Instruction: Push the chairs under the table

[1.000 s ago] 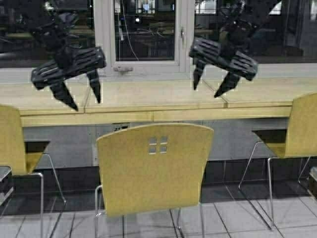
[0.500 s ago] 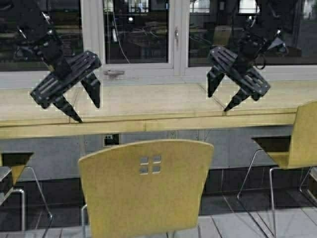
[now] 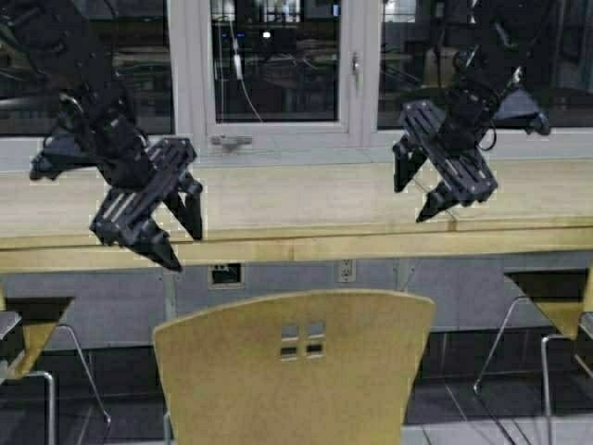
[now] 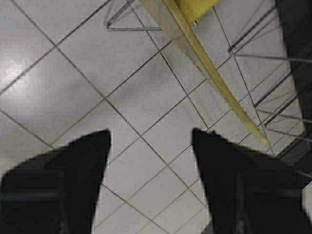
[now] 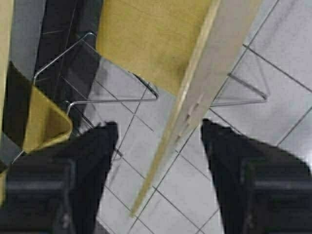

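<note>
A yellow-tan chair (image 3: 292, 371) stands right in front of me, its back with small square cut-outs facing me, pulled out from the long pale wood table (image 3: 306, 248). Parts of two more chairs show: one seat at the left (image 3: 32, 315), one at the right (image 3: 561, 315). My left gripper (image 3: 185, 248) hangs open above the middle chair's left side, over floor tiles, beside the chair back's edge (image 4: 209, 73). My right gripper (image 3: 410, 202) is open higher up. The chair back's top edge (image 5: 195, 112) runs below its spread fingers (image 5: 97, 156).
A window with a handle (image 3: 230, 142) runs behind the table. Wall sockets (image 3: 345, 270) sit under the table top. Chrome chair legs (image 5: 112, 92) stand on the grey tiled floor (image 4: 73, 73). A dark object (image 3: 7, 338) is at the left edge.
The robot has driven closer: the table and middle chair sit lower and larger in view, and the side chairs have slid outward. My left gripper has dropped towards the chair back.
</note>
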You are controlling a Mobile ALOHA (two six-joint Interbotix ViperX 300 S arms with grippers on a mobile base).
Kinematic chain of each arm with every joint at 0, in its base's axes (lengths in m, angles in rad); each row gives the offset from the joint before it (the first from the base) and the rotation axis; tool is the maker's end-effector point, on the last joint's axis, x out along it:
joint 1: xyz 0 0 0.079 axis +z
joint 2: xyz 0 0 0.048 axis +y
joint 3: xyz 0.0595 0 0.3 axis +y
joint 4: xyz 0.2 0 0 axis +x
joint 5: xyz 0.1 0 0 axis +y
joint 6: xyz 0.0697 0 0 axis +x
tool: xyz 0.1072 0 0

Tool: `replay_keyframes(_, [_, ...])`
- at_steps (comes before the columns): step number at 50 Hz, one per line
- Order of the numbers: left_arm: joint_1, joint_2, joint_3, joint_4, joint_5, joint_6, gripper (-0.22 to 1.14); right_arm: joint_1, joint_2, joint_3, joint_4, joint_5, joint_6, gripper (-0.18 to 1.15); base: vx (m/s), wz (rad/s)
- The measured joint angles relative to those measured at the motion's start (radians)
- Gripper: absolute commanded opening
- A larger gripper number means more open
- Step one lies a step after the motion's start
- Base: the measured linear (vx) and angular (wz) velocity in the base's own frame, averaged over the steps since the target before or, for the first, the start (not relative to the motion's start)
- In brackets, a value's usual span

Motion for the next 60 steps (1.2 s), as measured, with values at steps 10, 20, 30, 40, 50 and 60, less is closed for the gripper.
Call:
replay_keyframes(10, [-0.011, 0.074, -0.06, -0.054, 0.0, -0.006, 0.88, 0.005, 0.052, -0.005, 0.009, 0.0, 0.003, 0.89, 0.08, 0.05])
replay_keyframes(20, [-0.02, 0.153, -0.133, -0.106, 0.002, -0.008, 0.88, 0.002, 0.117, -0.055, 0.017, 0.008, 0.003, 0.89, 0.03, 0.01])
replay_keyframes(30, [-0.021, 0.238, -0.183, -0.147, 0.002, -0.009, 0.88, -0.006, 0.207, -0.133, 0.04, 0.049, 0.006, 0.89, 0.0, 0.0])
replay_keyframes(40, [-0.02, 0.334, -0.262, -0.166, 0.0, -0.009, 0.88, -0.005, 0.296, -0.209, 0.046, 0.072, 0.006, 0.89, 0.0, 0.0])
replay_keyframes(50, [-0.021, 0.405, -0.342, -0.178, -0.029, -0.009, 0.88, -0.006, 0.368, -0.267, 0.048, 0.081, 0.006, 0.89, 0.0, 0.0])
replay_keyframes(60, [-0.02, 0.456, -0.41, -0.183, -0.055, -0.009, 0.88, -0.005, 0.436, -0.322, 0.048, 0.092, 0.008, 0.89, 0.0, 0.0])
